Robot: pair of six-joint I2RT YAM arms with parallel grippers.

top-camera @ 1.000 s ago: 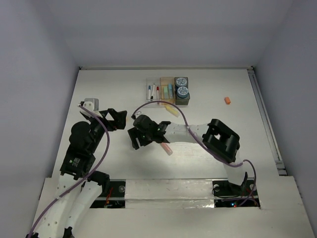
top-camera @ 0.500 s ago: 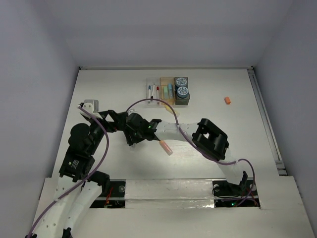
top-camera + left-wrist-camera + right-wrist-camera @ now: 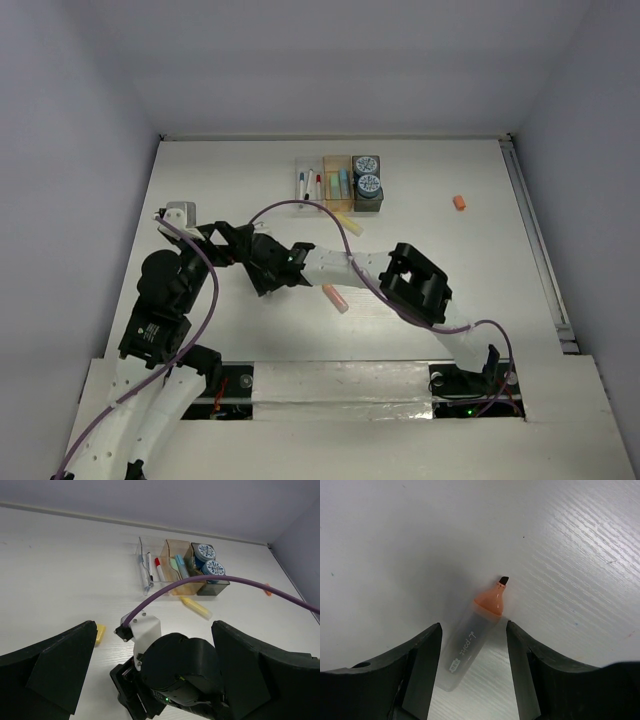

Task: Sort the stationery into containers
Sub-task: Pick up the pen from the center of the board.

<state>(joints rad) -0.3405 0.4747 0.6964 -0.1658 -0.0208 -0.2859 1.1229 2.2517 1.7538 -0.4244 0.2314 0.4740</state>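
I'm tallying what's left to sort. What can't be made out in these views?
Top view: small orange bit on the white table, too small to identify.
Left wrist view: small yellow piece, partly behind the black left finger.
Top view: orange-tipped translucent marker, apparently hidden under the right gripper; only the right wrist view shows it.

From overhead your right claw (image 3: 260,277) hides the orange marker (image 3: 470,642) beneath it, its label print too blurred for you to read, a small yellow piece (image 3: 100,633) half tucked behind a finger of your left claw (image 3: 154,629)
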